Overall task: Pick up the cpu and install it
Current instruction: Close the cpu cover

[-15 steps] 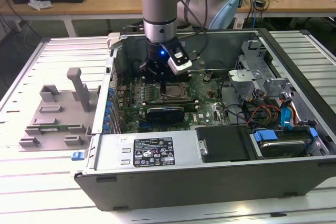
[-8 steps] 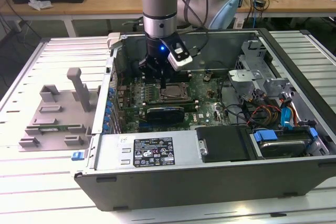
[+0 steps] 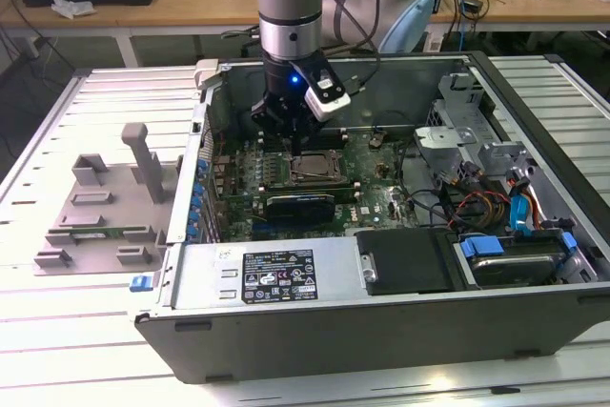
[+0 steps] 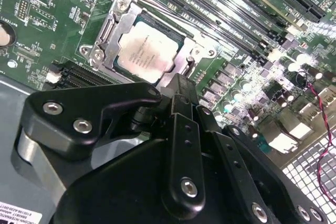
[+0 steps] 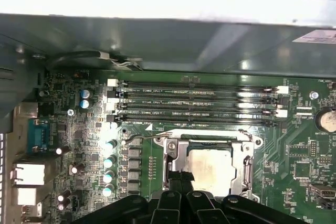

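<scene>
Holding the black fingers [image 4: 181,109] drawn together, or very nearly so, with nothing visibly gripped between them. Hanging the black linkage gripper [image 4: 177,83] just over one edge of the small flat square cpu with the pale silver metal top [image 4: 147,51], inside the open grey metal computer case [image 3: 381,335].

Finding the cpu lying flat within the square silver socket frame [image 4: 110,32] on the green motherboard [image 4: 47,30], near the row of long black memory slots [image 5: 199,103]. Not being able to tell whether the fingertips are touching the lid or floating just above it.

Reading the work, probably, as being at the seating stage, with the chip looking bedded in the socket and not carried. Doing this well, on that judgement:
- Staying square to the socket and moving only straight up or down.
- Avoiding any sideways drag, since so thin a chip is likely to slide or tilt easily and the contacts beneath are likely to bend under a skewed load.
- Pressing, if at all, lightly and near the lid's centre, not on one edge.
- Steering clear of the thin wire lever [image 5: 144,137] beside the frame.

Disregarding the grey plastic fixture blocks [image 3: 95,207] outside the case, at the exterior view's left.
</scene>
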`<act>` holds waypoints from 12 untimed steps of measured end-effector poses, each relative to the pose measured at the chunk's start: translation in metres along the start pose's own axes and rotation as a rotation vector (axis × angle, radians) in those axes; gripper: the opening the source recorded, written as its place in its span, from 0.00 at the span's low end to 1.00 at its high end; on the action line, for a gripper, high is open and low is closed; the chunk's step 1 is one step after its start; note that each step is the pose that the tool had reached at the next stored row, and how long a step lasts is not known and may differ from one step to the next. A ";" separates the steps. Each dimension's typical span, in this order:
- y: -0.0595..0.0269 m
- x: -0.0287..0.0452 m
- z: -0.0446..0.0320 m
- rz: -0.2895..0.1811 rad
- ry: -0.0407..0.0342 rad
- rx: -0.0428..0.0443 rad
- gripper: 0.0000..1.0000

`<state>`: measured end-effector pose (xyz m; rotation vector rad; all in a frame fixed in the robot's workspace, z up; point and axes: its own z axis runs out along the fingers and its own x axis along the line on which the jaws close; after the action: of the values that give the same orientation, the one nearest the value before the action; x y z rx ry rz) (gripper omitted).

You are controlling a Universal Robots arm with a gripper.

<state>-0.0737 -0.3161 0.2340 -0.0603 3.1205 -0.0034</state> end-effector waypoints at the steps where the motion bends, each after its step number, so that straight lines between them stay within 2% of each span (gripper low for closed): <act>1: 0.0000 0.0000 -0.0001 0.000 0.0000 0.0001 0.11; 3: -0.0001 -0.0016 -0.0002 0.000 0.0002 0.0003 0.11; 4: -0.0002 -0.0051 0.0000 0.000 0.0001 0.0001 0.11; 7: -0.0009 -0.0204 0.0003 0.000 0.0000 0.0000 0.11; 10: -0.0014 -0.0326 0.0006 0.000 0.0001 0.0000 0.11; 12: -0.0022 -0.0333 0.0006 0.000 0.0001 0.0000 0.11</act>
<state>-0.0403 -0.3171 0.2341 -0.0604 3.1205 -0.0033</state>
